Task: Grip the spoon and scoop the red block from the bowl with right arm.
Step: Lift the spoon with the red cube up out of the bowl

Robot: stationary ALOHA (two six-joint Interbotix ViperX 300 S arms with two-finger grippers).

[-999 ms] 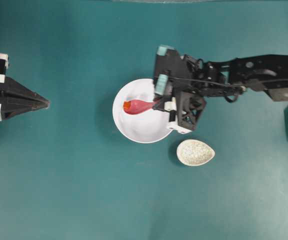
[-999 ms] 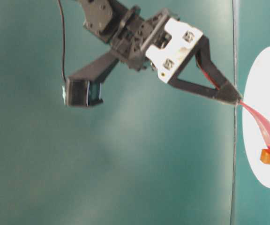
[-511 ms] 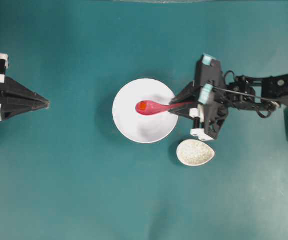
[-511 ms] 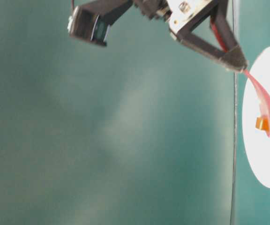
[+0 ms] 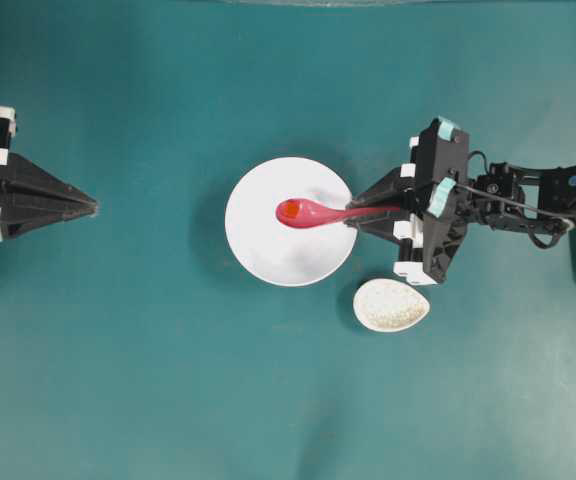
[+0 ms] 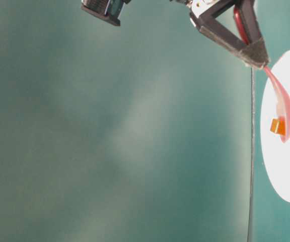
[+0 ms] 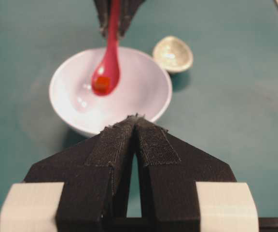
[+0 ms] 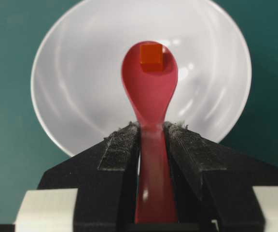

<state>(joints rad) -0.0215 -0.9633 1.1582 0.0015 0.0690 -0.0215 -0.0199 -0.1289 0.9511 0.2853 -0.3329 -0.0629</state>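
The right gripper (image 8: 151, 140) pinched the glossy magenta spoon (image 8: 150, 92), its oval scoop cradling the tiny orange-red block (image 8: 151, 54) above the white bowl (image 8: 76, 72); the left gripper (image 7: 135, 121) sat closed.

A glossy pink-magenta spoon (image 8: 150, 92) and an orange-red block (image 8: 151, 54) are seen against a plain white bowl (image 8: 71, 87). A speckled beige dish (image 5: 391, 305) is set on a teal table (image 5: 168, 380). The right gripper (image 5: 352, 212) is coloured black, with white mounts and teal tape patches.
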